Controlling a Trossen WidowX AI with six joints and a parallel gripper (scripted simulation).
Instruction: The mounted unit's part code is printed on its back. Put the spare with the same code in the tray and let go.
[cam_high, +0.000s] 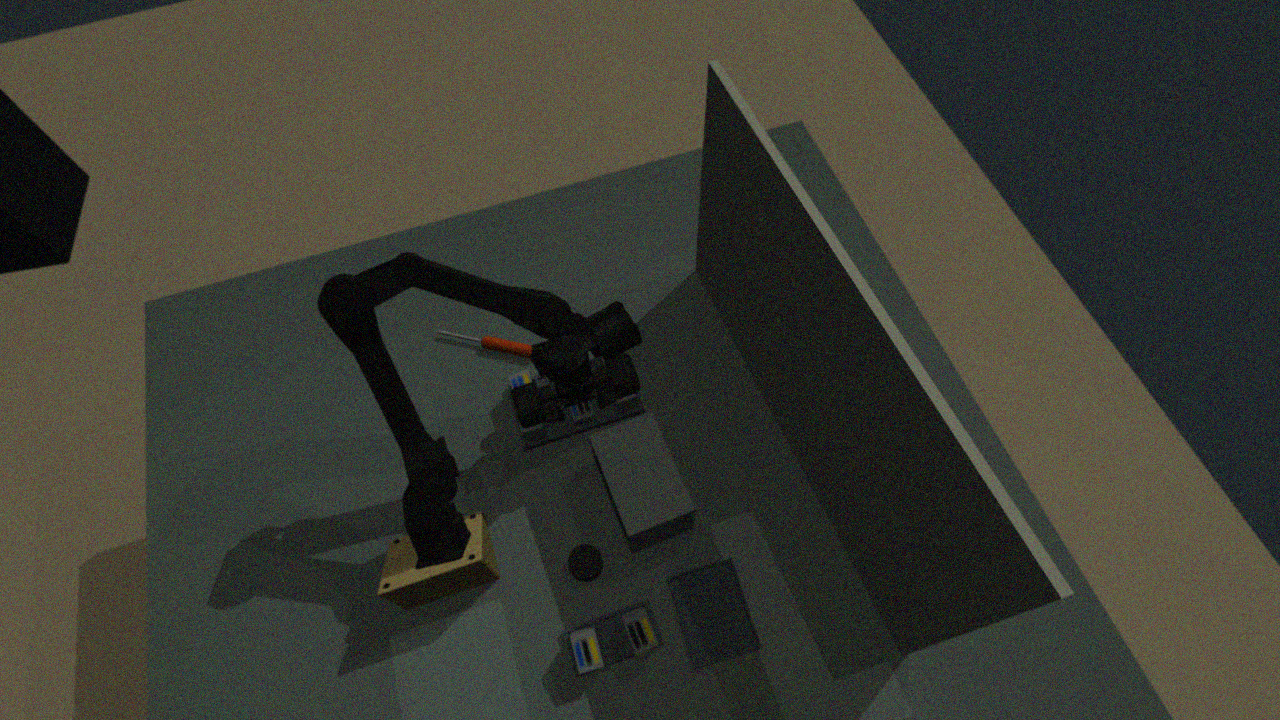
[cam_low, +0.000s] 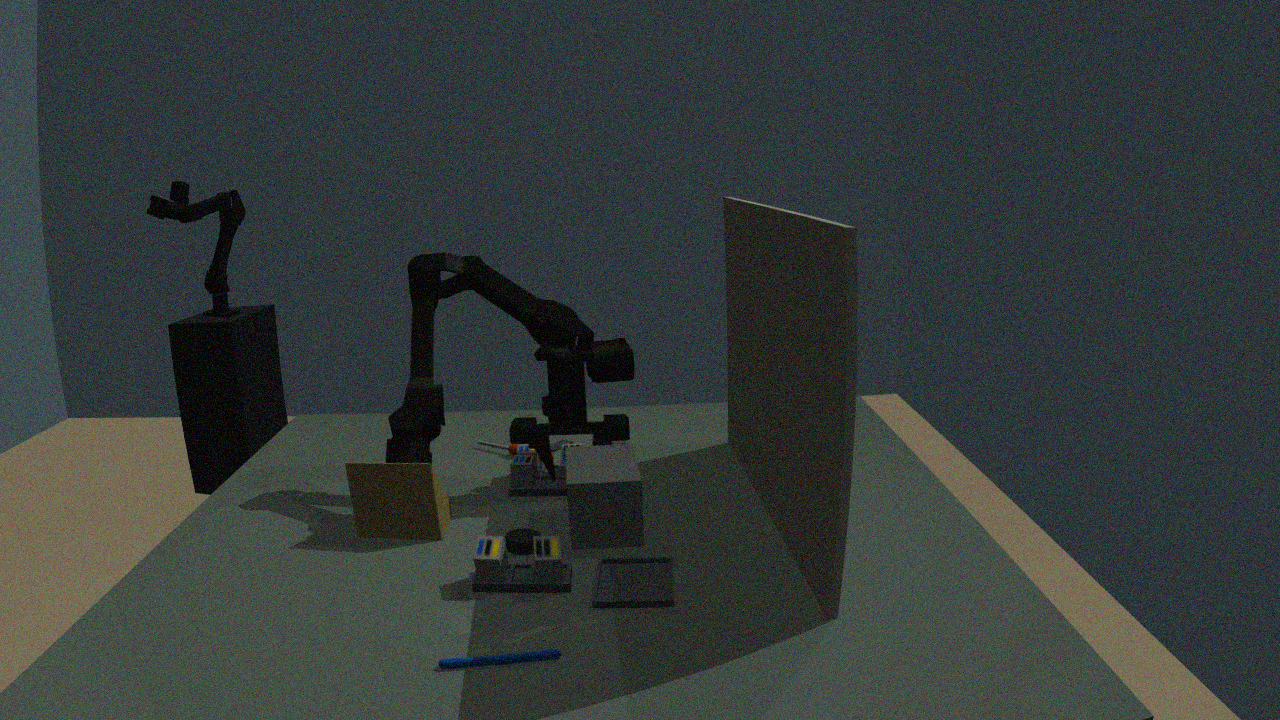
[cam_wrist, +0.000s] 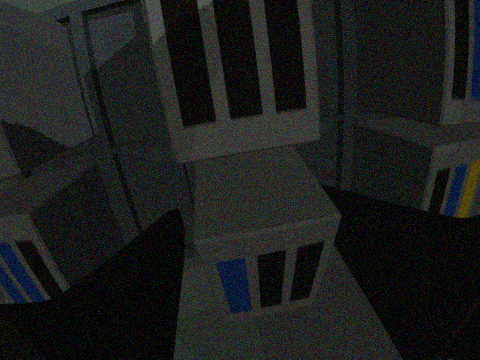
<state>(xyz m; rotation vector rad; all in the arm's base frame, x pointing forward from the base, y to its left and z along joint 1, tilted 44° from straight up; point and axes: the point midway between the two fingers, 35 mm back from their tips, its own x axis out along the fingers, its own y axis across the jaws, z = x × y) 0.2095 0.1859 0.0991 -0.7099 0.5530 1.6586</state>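
Observation:
My gripper (cam_high: 580, 408) (cam_wrist: 249, 207) is down at the back rack (cam_high: 581, 430) (cam_low: 537, 491), open, with one finger on each side of a grey spare (cam_wrist: 267, 192) coded blue, black, black. Whether the fingers touch it is too dark to tell. Behind it stands a spare (cam_wrist: 242, 132) with three black bars. Other spares are partly cut off at the sides of the wrist view. The dark tray (cam_high: 714, 615) (cam_low: 633, 582) is empty. Two units coded blue-black-yellow (cam_high: 586, 650) and black-black-yellow (cam_high: 640, 630) stand on the front rack (cam_low: 521, 587). I cannot tell which is the mounted unit.
A grey box (cam_high: 642, 479) (cam_low: 605, 505) stands between back rack and tray. A tall panel (cam_high: 805, 358) (cam_low: 792, 402) stands at the right. A black round piece (cam_high: 585, 562) is behind the front rack. An orange screwdriver (cam_high: 505, 345) and a blue rod (cam_low: 499, 660) lie on the table.

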